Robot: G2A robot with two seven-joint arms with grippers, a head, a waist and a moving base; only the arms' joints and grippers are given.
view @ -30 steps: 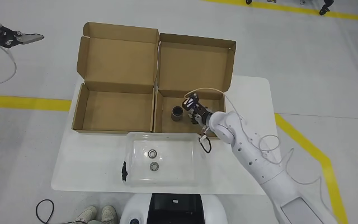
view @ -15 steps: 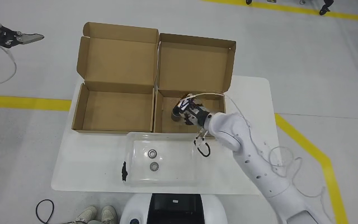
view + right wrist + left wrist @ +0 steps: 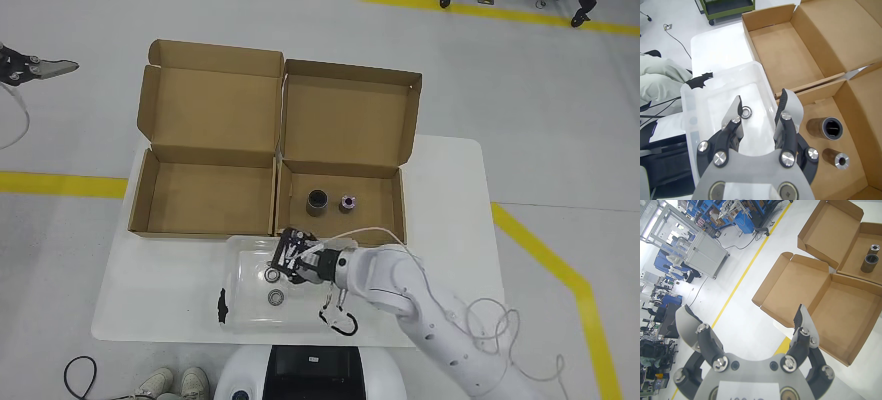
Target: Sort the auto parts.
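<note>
Two ring bearings [image 3: 276, 296] lie in a clear plastic bin [image 3: 245, 310] at the table's front. My right gripper [image 3: 293, 258] hangs open over the bin, with one bearing [image 3: 746, 112] just beyond its fingertips [image 3: 738, 106]. The right cardboard box [image 3: 385, 225] holds a dark cylinder [image 3: 317, 201] and a small metal sleeve [image 3: 347, 202]. The left cardboard box [image 3: 205, 195] holds nothing. My left gripper [image 3: 743, 313] is open, far off the table's left side [image 3: 50, 68].
Both boxes have their lids folded back toward the far side. A scrap of black tape [image 3: 221, 305] sticks to the bin's left rim. The white table [image 3: 450, 200] has bare room at its right end. A yellow floor line [image 3: 60, 183] runs past the table.
My right gripper has left the right box and swung toward the front, over the clear bin. The small metal sleeve now stands in that box beside the dark cylinder. The left arm stayed still.
</note>
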